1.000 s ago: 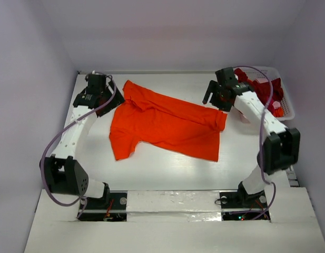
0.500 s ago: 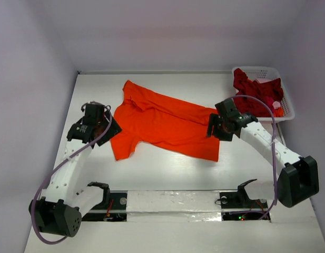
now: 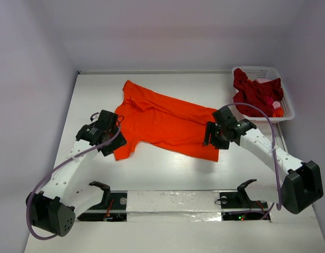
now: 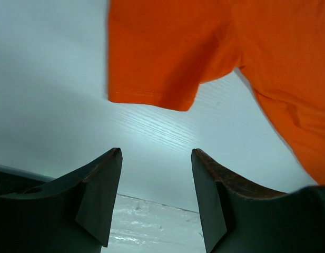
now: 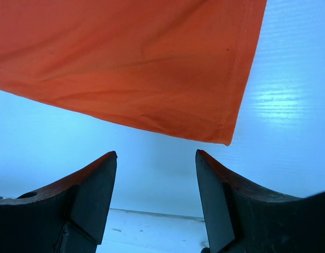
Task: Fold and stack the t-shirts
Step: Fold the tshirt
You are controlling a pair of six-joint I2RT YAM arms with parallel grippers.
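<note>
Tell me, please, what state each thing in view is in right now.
orange t-shirt: spread out unfolded on the table, not gripped.
basket: upright at the table's far right corner, with cloth inside.
dark red t-shirt: crumpled in the basket.
left hand: open, empty, just short of the orange sleeve hem.
right hand: open, empty, just short of the orange shirt's bottom corner.
</note>
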